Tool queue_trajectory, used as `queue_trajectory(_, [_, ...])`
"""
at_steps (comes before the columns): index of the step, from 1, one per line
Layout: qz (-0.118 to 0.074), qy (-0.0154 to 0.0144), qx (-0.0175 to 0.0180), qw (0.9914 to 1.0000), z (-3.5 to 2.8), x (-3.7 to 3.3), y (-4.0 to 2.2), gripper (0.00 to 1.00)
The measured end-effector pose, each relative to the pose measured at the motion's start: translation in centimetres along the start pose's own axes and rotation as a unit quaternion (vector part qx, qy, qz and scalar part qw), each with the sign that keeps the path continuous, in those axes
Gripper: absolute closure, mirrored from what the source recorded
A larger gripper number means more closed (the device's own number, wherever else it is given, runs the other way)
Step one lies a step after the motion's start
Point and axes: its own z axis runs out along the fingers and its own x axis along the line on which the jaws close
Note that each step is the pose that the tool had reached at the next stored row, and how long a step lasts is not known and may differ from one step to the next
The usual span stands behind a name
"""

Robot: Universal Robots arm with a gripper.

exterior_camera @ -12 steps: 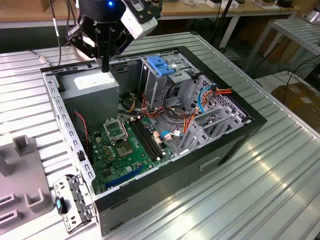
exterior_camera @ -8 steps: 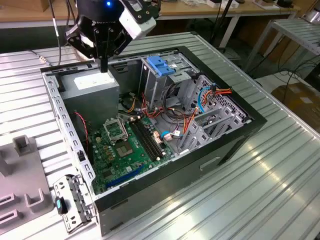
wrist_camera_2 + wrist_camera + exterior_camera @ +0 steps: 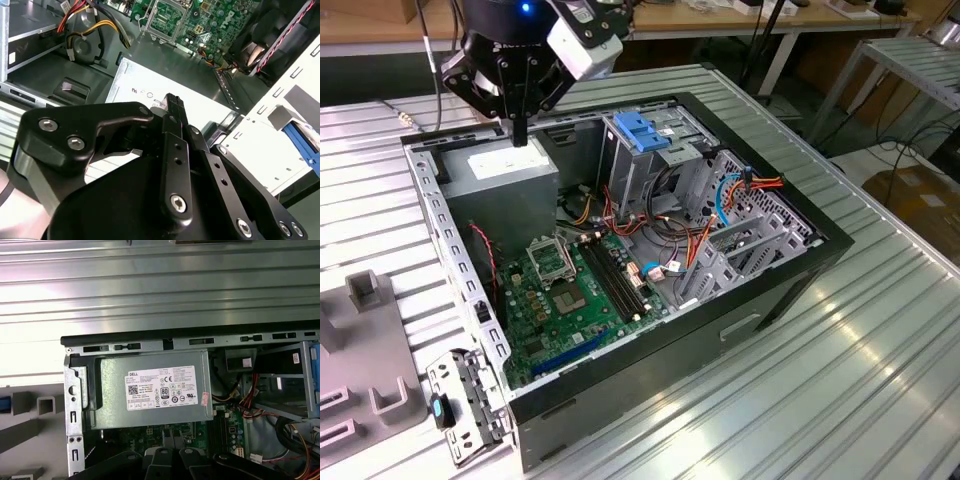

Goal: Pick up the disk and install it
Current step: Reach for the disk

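The disk is partly in view at the edge of the wrist views. My gripper (image 3: 520, 135) hangs over the back corner of the open computer case (image 3: 790, 290), on the exterior view's left. Its black fingers are shut together with nothing between them. The tips hover just above the grey power-supply box with the white sticker (image 3: 505, 170). In the second wrist view the closed fingertips (image 3: 172, 100) point down at that box's top (image 3: 210, 102). The first wrist view looks straight down on the same box (image 3: 155, 390).
A metal drive cage with a blue plastic latch (image 3: 642, 132) stands mid-case, beside red, orange and blue cables (image 3: 740, 190). The green motherboard (image 3: 570, 290) lies on the case floor. A perforated metal bracket with a blue clip (image 3: 465, 405) and grey fixture blocks (image 3: 365, 290) sit on the ribbed table.
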Motion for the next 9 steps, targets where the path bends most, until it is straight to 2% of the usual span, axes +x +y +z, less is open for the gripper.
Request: queue_trajectory(9, [0.000, 0.0000, 0.0000, 1.00000, -0.02, 0.65, -0.05, 0.89])
